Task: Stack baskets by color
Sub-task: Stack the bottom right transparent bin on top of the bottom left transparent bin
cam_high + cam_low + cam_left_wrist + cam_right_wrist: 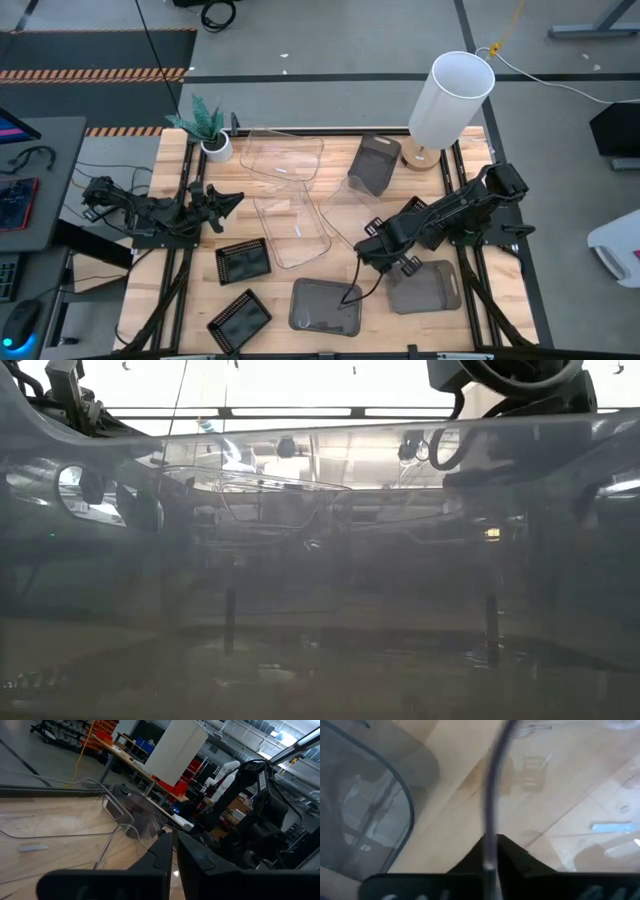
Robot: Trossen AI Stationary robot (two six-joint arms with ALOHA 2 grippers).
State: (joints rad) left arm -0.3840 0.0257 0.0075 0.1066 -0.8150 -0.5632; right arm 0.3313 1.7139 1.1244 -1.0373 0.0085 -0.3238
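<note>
The clear basket (352,222) right of table centre has its thin wall pinched between the right gripper's (490,851) fingers. The left gripper (232,200), jaws pressed together and empty, waits at the left beside another clear basket (290,230).

Lamp: I saw a tall white cylindrical lamp shade (452,98) standing on a round wooden base at the far right corner.
Plant: a small white pot holding a green plant (214,143) stood at my far left.
Surface: a light wooden slatted table (150,280).
</note>
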